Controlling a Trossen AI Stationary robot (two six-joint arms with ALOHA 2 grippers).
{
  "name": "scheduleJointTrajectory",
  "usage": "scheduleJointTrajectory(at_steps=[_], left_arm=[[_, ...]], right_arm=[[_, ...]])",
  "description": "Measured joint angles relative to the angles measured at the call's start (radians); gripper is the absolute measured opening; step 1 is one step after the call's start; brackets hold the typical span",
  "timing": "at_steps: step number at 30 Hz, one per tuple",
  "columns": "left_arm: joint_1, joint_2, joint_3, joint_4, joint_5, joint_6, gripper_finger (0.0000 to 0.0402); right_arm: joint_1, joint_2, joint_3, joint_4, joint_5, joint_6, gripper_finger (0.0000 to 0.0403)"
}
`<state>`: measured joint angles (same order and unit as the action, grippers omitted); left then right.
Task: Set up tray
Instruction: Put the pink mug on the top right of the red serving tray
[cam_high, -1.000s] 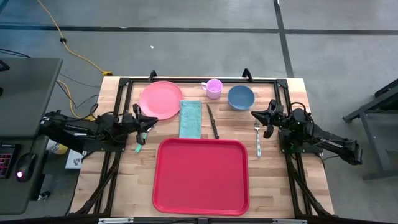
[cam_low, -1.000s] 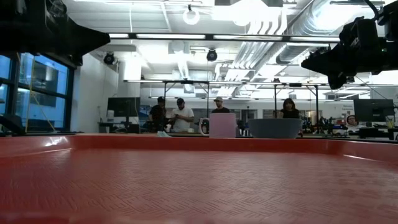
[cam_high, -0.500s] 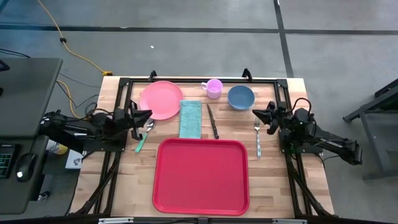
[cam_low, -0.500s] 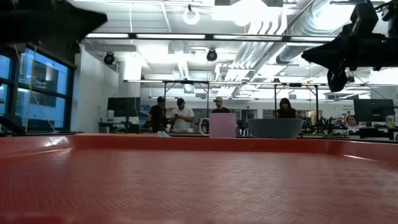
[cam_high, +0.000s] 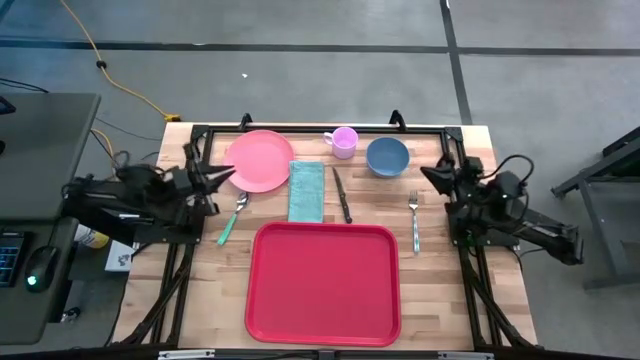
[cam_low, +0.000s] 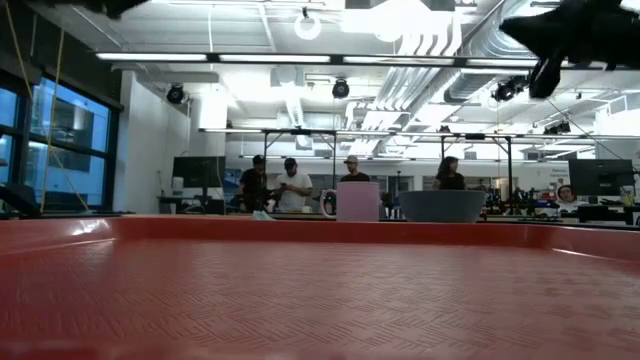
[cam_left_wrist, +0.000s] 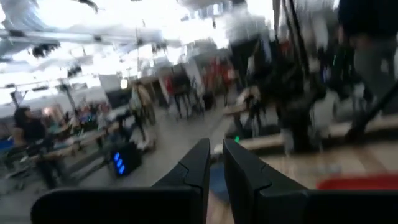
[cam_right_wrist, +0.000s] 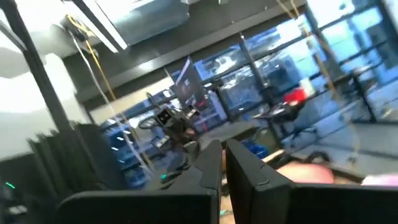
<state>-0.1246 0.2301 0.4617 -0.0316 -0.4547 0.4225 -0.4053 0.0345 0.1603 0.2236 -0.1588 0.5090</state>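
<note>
the tray (cam_high: 323, 283) lies empty on the desk (cam_high: 440, 300), central at the near edge. beyond it, along the far edge: pink plate (cam_high: 258, 160), teal napkin (cam_high: 307, 190), knife (cam_high: 341, 195), pink cup (cam_high: 344, 142), blue bowl (cam_high: 387, 156). a spoon (cam_high: 232, 217) lies near the left edge, a fork (cam_high: 414, 222) beside the tray's right rim. the left hand (cam_high: 222, 176), at the left edge by the plate, has fingers nearly together and holds nothing. the right hand (cam_high: 432, 174), at the right edge, is closed and empty. judgement: loading has not begun; the next move calls for lowering a hand onto one item, probably the plate or fork.
</note>
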Motion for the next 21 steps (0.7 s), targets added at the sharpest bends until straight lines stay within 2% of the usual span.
scheduleJointTrajectory(at_steps=[5, 10, 16, 21], left_arm=[[0.000, 0.078, 0.274, -0.353, -0.035, 0.004, 0.0079], [0.000, 0.158, 0.448, -0.518, -0.038, 0.052, 0.0079], [0.000, 0.206, 0.521, -0.548, -0.088, 0.101, 0.0079], [0.000, 0.207, 0.521, -0.566, -0.130, 0.097, 0.0079]], right_arm=[[0.000, 0.130, 0.250, -0.248, 0.077, -0.194, 0.0000], [0.000, 0.377, 0.563, -0.446, 0.156, -0.396, 0.0000], [0.000, 0.741, 0.989, -0.643, 0.216, -0.641, 0.0000], [0.000, 1.052, 1.348, -0.963, 0.281, -0.785, 0.0000]])
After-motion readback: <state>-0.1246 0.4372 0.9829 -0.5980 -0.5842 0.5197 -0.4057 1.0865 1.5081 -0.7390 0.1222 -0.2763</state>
